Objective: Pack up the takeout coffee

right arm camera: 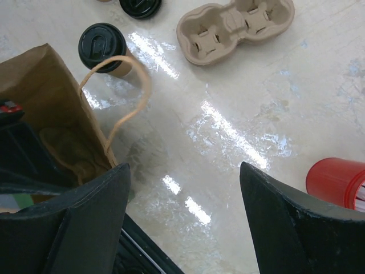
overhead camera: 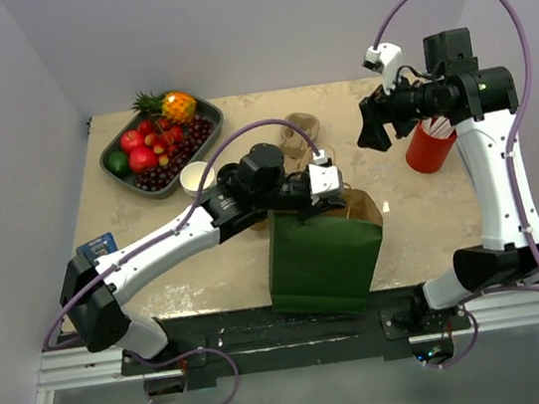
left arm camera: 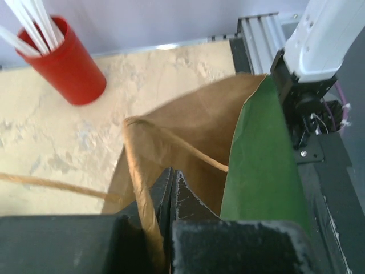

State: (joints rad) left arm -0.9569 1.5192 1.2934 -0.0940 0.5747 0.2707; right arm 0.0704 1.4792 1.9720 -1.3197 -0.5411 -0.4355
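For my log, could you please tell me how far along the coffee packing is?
Done: nothing visibly packed. In hand: left gripper has the green bag by its handle; right gripper open, empty. Left: two lidded coffee cups on the table; pulp carrier empty.

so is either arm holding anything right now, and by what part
The left fingers are shut on the paper bag, holding it by its handle. The right fingers are open and hold nothing.
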